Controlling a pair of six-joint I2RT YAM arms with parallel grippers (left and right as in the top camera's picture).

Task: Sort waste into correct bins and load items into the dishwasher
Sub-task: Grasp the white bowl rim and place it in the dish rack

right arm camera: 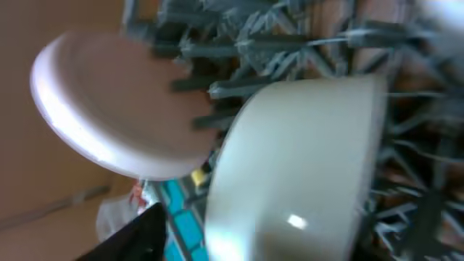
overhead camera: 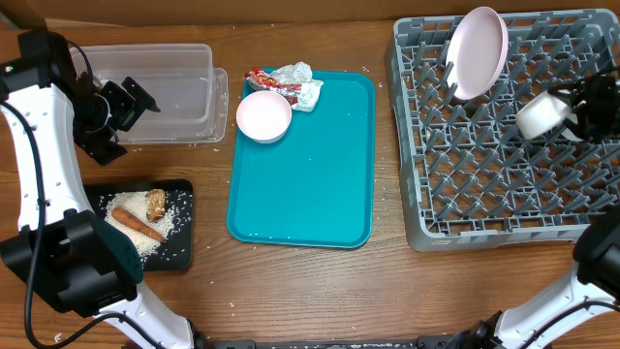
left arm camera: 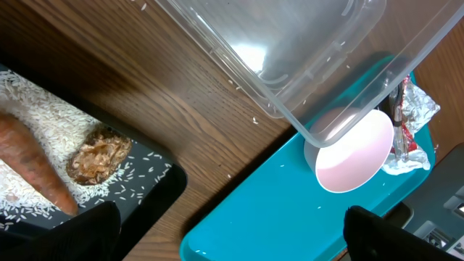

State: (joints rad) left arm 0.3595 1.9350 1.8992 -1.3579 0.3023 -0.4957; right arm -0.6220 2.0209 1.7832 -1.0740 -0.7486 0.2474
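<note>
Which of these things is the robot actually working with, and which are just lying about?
Job: plate, bowl, cup, wrapper, foil, carrot, food chunk, rice, clear tub, black tray, dish rack.
Lying about: teal tray, wooden table.

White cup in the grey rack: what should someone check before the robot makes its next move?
1. Cup inside the rack: ok.
2. Right tool clear of the cup: not ok, its fingers are still at the cup.
3. Plate standing between the pegs: ok.
4. Bowl loaded: not ok, it sits on the teal tray.
5. Wrapper and foil binned: not ok, both lie on the teal tray.
6. Left tool open: ok.
</note>
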